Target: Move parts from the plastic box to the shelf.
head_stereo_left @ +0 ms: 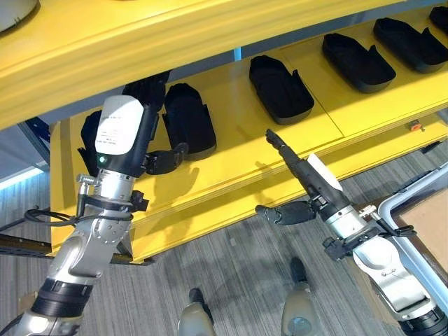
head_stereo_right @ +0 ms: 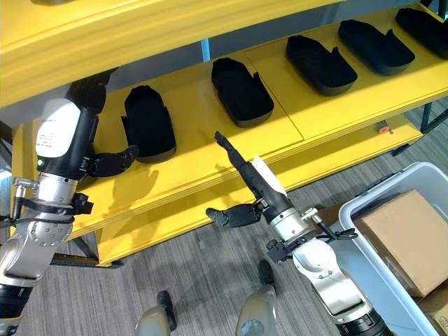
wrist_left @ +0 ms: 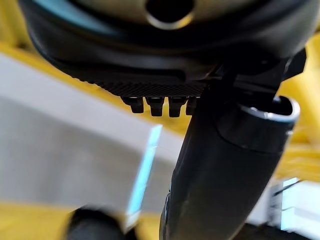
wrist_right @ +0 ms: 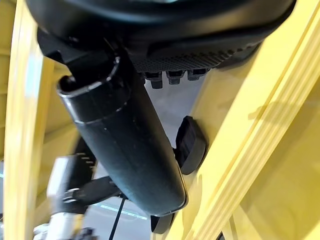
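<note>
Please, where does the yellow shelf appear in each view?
Left eye view: yellow shelf across the upper half.
Right eye view: same, upper half.
Left wrist view: blurred yellow background.
Right wrist view: yellow boards in background.
Shared landmark: black part on the shelf.

Bright yellow shelf (head_stereo_left: 231,157); matte black parts (head_stereo_left: 280,87) in a row; grey streaked floor (head_stereo_left: 231,280); pale grey plastic box (head_stereo_right: 392,273) around brown cardboard carton (head_stereo_right: 406,234).
</note>
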{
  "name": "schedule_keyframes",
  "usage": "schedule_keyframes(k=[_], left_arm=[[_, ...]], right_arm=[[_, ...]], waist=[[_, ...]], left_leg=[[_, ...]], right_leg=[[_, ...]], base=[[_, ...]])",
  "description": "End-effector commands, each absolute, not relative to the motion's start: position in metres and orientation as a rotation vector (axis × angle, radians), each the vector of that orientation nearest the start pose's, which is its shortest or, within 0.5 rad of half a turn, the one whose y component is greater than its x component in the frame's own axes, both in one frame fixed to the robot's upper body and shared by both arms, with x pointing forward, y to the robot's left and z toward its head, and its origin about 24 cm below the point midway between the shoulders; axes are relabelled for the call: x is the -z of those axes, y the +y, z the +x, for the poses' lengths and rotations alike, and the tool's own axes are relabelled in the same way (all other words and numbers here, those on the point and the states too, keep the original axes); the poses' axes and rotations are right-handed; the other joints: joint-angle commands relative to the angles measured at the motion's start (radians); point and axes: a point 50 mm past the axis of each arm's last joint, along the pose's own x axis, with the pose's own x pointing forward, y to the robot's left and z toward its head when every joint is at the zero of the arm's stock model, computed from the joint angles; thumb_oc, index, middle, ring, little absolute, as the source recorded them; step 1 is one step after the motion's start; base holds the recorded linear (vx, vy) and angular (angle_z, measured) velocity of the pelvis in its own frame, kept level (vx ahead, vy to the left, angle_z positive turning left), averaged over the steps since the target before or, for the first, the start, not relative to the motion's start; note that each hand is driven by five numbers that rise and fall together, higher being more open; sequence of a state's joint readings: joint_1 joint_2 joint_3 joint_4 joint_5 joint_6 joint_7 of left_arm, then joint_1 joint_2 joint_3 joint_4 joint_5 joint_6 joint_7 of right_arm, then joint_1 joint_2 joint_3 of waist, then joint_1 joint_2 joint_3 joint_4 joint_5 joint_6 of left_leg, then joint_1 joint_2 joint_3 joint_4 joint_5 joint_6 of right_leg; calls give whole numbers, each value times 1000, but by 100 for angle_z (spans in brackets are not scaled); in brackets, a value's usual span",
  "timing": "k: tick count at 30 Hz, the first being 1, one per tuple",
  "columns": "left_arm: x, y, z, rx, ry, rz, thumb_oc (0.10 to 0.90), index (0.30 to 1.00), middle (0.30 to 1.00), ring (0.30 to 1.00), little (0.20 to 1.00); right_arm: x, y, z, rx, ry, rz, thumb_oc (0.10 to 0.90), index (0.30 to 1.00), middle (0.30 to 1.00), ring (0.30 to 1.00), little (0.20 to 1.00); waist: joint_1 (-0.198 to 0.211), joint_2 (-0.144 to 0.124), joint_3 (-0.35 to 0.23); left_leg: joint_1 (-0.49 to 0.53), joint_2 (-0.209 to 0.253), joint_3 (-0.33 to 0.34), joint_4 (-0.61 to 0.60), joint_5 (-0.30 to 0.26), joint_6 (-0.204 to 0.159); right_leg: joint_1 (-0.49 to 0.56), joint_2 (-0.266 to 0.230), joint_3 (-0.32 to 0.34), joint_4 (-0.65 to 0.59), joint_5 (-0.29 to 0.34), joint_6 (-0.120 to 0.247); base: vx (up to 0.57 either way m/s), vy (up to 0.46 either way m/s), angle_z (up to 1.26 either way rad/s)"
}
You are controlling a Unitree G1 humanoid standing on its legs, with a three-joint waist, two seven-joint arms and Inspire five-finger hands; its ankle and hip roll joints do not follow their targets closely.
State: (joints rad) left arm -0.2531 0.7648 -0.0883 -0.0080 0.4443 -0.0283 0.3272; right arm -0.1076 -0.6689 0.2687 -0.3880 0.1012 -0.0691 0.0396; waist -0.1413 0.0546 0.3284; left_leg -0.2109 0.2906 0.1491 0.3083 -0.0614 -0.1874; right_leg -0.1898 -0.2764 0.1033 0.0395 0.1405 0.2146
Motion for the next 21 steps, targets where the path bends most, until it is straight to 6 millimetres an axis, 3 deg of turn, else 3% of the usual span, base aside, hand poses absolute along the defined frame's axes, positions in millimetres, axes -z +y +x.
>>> schedule_keyframes(k=[1, 10, 12, 21], left_arm=[[-199, 261, 288, -480, -546, 1142, 900, 1000, 1000, 1000, 1000], [-157, 279, 282, -562, -308, 944, 900, 1000, 1000, 1000, 1000], [-136, 281, 273, -592, -255, 878, 900, 1000, 1000, 1000, 1000], [-127, 290, 263, -674, -238, 897, 900, 1000, 1000, 1000, 1000]], right_arm=[[-201, -138, 236, -468, -723, -486, 900, 1000, 1000, 1000, 1000], [-196, -151, 238, -366, -696, -488, 900, 1000, 1000, 1000, 1000], [-195, -153, 237, -339, -696, -504, 900, 1000, 1000, 1000, 1000], [-193, -156, 238, -314, -689, -513, 900, 1000, 1000, 1000, 1000]], waist=[[-9, -24, -33], [-1, -29, -4], [9, -32, 9], [29, -45, 13]], left_leg=[[15, -32, -13, -141, 64, 60], [-1, -38, -31, -134, 59, 65], [-7, -39, -39, -131, 57, 66], [-19, -38, -54, -138, 65, 65]], right_leg=[[65, 15, -38, 156, -227, -28], [39, 17, -46, 169, -230, -33], [35, 18, -54, 171, -230, -38], [33, 19, -66, 168, -232, -38]], base=[[-53, 1, -1], [-39, -18, 3], [-47, -29, 2], [-14, -18, 5]])
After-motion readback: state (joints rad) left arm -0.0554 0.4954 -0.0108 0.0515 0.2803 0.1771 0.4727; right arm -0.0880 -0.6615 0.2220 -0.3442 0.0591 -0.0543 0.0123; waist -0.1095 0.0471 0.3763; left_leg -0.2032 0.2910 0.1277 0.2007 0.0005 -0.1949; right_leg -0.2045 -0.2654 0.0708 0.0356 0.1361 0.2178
